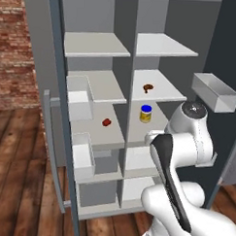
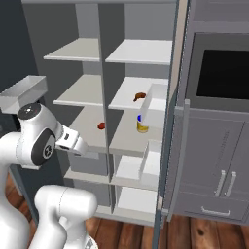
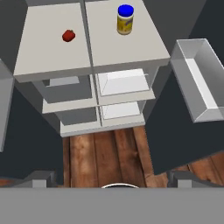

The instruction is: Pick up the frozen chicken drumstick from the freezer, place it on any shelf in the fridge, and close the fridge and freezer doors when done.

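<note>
In front of the cabinet's middle shelves, your tool (image 3: 112, 177) hangs with its two dark tips spread wide apart and nothing between them, looking at the wooden plank floor (image 3: 109, 153). Beyond the tips you have open room up to the front edges of the lower pale grey boards. At the hand view's right, a pale grey open door bin (image 3: 197, 83) juts toward that space, so your margin is tighter there.

Your white arm (image 1: 179, 156) is folded, elbow high in front of the right-hand column, forearm angled down and forward.

Your small orange-brown frozen chicken drumstick (image 1: 148, 87) lies on the flat pale grey shelf (image 1: 162, 95) second from the top of the right-hand column, well clear of its front lip. One board lower stands a yellow jar with a blue lid (image 1: 146, 113), and across the divider a small round red lump (image 1: 106, 122) sits on the left board.

You can see both tall slate blue-grey doors swung open: the left door (image 1: 58, 137) with its vertical grey bar handle, and the right door (image 2: 170, 160) edge-on beside the grey cupboards (image 2: 214, 160).
</note>
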